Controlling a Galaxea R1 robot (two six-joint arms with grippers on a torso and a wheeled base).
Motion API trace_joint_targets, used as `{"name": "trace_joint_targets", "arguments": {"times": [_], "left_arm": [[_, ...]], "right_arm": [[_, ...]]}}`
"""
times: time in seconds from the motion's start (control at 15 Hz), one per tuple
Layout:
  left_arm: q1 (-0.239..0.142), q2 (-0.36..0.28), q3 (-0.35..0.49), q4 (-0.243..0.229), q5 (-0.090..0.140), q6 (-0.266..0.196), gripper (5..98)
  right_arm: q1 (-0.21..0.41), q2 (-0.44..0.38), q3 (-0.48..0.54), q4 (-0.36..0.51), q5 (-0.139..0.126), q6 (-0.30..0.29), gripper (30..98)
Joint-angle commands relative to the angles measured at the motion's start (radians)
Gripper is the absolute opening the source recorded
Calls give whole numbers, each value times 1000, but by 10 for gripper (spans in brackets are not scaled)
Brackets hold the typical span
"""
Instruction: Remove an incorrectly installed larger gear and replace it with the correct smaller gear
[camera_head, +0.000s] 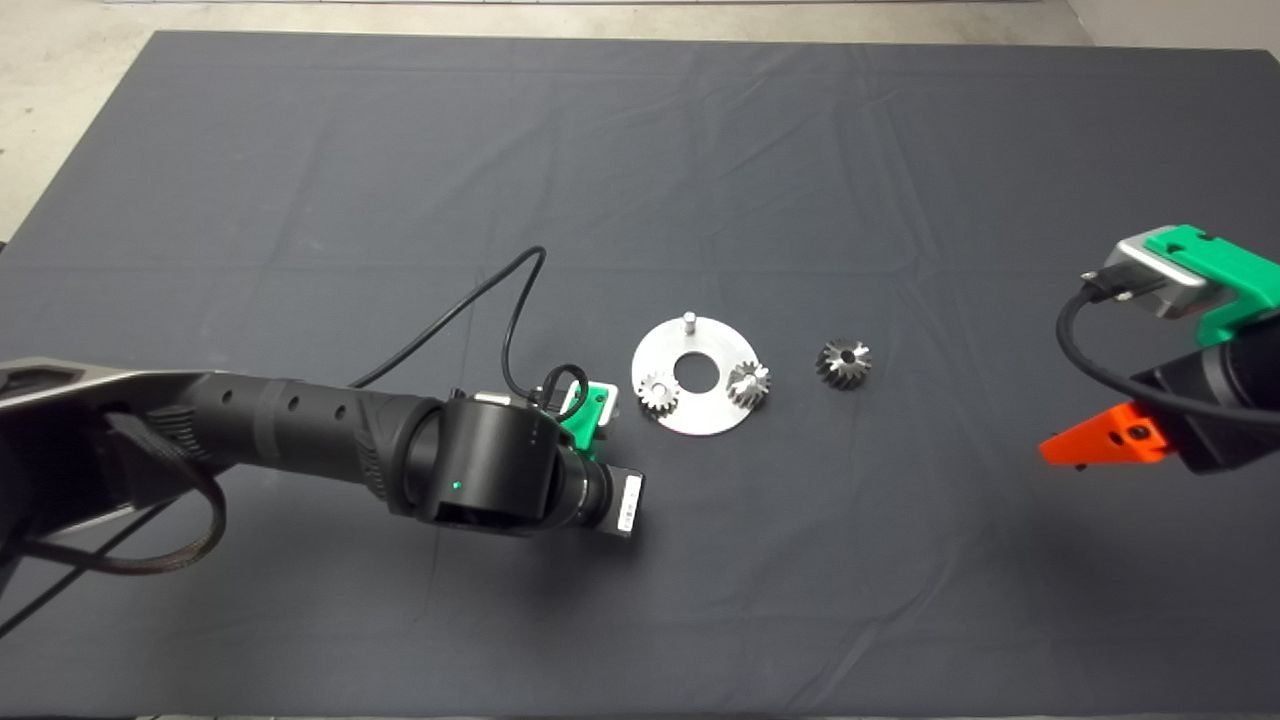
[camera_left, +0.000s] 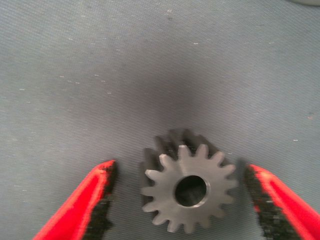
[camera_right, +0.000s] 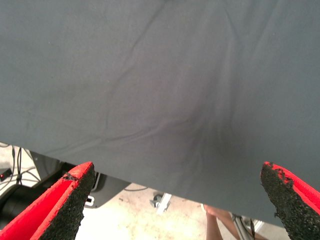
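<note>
Left gripper (camera_left: 180, 200), jaws open, straddles the smaller gear (camera_left: 189, 187): probably rigid, slick steel, best pinched across opposite teeth; right gripper (camera_right: 175, 200) idles open at 3 o'clock

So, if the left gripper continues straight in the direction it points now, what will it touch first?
Most likely the smaller gear: it lies on the dark mat between the open fingers of the left gripper. How far below is unclear.
</note>
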Motion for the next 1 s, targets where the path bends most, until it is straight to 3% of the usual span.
{"name": "trace_joint_targets", "arguments": {"times": [0.0,0.93], "left_arm": [[0,4,-6,13,41,13,619],[8,7,-7,15,40,43,431]], "right_arm": [[23,-6,1,31,-37,-3,878],[29,-6,3,33,-35,2,878]]}}
